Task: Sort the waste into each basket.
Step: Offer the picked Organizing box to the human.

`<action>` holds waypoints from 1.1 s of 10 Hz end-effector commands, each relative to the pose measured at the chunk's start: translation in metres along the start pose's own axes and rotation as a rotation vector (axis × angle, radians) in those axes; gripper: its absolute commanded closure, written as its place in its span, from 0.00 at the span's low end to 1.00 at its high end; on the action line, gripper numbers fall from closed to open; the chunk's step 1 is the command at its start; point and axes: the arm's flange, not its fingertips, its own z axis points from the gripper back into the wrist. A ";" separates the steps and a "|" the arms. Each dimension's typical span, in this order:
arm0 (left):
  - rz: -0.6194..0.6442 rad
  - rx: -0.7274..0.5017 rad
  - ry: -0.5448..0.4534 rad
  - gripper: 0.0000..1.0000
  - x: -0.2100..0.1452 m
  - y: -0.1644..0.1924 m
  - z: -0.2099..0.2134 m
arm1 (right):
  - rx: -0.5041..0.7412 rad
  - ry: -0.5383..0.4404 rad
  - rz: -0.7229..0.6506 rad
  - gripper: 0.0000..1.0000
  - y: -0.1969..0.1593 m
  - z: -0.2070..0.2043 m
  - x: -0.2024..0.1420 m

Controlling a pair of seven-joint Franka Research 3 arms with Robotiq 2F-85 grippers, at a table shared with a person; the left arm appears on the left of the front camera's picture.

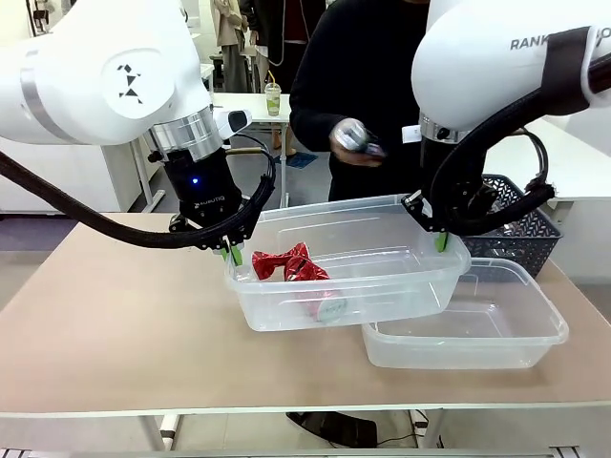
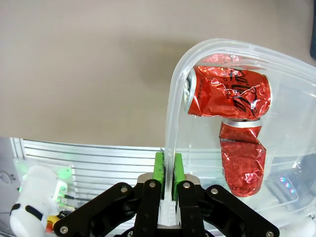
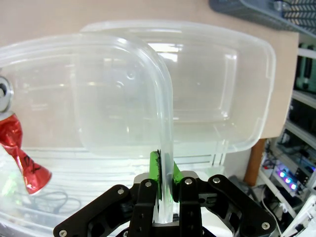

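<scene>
Clamped shut on opposite rims of the lifted basket (image 1: 401, 279) at mid-frame, our left gripper (image 1: 229, 251) and right gripper (image 1: 441, 241) should travel level together, keeping the crushed red cans (image 1: 289, 264) inside; it seems slightly tilted.

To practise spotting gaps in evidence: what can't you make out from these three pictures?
- Front view: the item the person holds is motion-blurred and unidentifiable.
- Front view: the dark mesh basket sits half behind the right arm; its contents are unseen.
- Right wrist view: a crushed red can, seen through the clear tub, is cut off by the left edge.
</scene>
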 end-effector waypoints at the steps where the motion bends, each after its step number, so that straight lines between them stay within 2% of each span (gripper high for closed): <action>1: -0.003 -0.008 -0.012 0.91 -0.001 0.004 0.005 | -0.013 0.010 0.009 0.95 0.001 0.003 0.002; 11: -0.003 -0.008 -0.012 0.91 -0.001 0.004 0.005 | -0.013 0.010 0.009 0.95 0.001 0.003 0.002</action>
